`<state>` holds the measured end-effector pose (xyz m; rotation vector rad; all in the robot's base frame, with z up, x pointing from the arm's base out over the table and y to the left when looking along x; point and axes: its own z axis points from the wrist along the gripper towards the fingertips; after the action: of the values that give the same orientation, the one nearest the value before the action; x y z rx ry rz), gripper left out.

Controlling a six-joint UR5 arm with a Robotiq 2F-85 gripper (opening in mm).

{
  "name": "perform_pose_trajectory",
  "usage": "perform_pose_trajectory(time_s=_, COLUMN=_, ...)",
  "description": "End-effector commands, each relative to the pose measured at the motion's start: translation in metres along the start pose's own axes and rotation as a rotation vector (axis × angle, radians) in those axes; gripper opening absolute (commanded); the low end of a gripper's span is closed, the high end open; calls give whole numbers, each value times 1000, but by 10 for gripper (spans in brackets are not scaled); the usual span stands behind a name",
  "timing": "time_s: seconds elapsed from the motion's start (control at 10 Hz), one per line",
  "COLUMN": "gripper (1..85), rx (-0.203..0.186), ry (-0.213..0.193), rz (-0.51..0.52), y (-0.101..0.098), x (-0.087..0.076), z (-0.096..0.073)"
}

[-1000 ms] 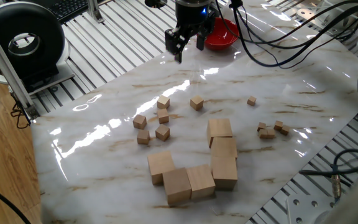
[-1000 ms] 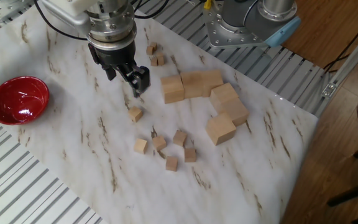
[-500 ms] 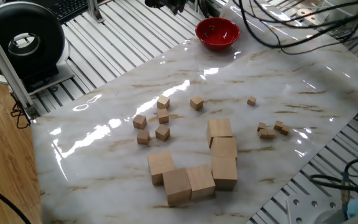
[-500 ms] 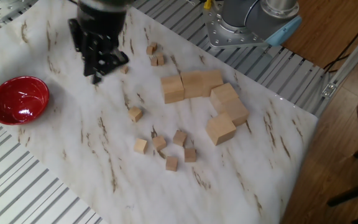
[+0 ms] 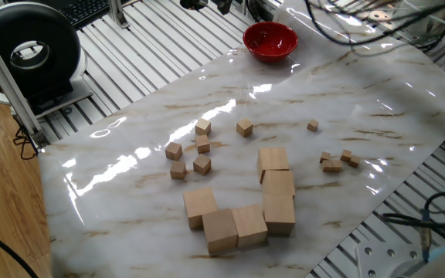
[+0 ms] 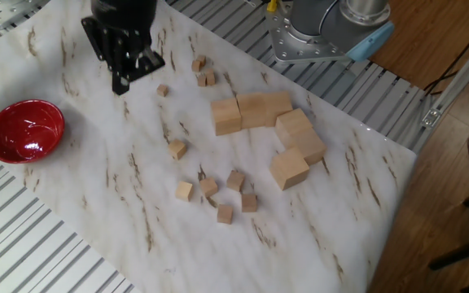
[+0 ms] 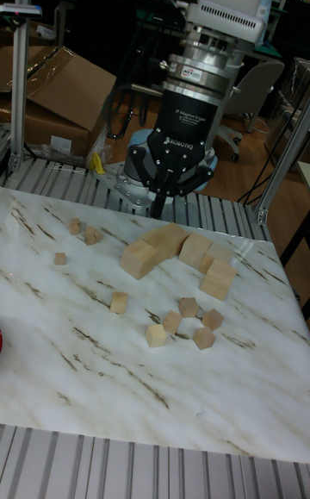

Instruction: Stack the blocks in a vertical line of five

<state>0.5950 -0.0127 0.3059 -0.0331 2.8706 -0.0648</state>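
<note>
Tall fixed view: no small light-wood blocks (image 7: 156, 334) stacked; I need a first pick, jaws shut and empty.

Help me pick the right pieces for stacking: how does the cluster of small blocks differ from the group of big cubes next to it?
The small blocks are far smaller than the big cubes. The small blocks lie loosely scattered with gaps, while the big cubes sit packed against one another. Both are plain light wood, resting on the marble table.

marble table (image 5: 377, 100) | blocks (image 5: 202, 144); large cubes (image 5: 276, 185); tiny cubes (image 5: 337, 161); red bowl (image 5: 270, 40)
</note>
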Motion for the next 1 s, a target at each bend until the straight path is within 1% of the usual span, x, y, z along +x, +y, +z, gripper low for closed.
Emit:
perform_pose_trajectory(time_s=0.0, gripper=10, rx=-52, ry=37, rz=-69, y=1, x=0, z=-4)
perform_pose_trajectory(time_s=0.1, gripper=10, rx=-71, ry=45, rz=-63, y=7, x=1, z=-3)
perform_pose_trajectory(time_s=0.2, gripper=10, rx=-101, ry=58, rz=-38, y=18, x=4, z=-4)
perform_pose_trajectory(time_s=0.4, gripper=10, rx=-113, ry=101, rz=-27, y=30, x=14, z=-2)
perform_pose_trajectory(time_s=0.5, gripper=10, rx=-102, ry=104, rz=-45, y=31, x=15, z=2)
perform_pose_trajectory(time_s=0.6, gripper=10, rx=-103, ry=94, rz=-49, y=35, x=13, z=5)
perform_pose_trajectory(time_s=0.8, gripper=10, rx=-74, ry=79, rz=-64, y=31, x=10, z=8)
perform_pose_trajectory(time_s=0.9, gripper=10, rx=-80, ry=74, rz=-59, y=33, x=9, z=7)
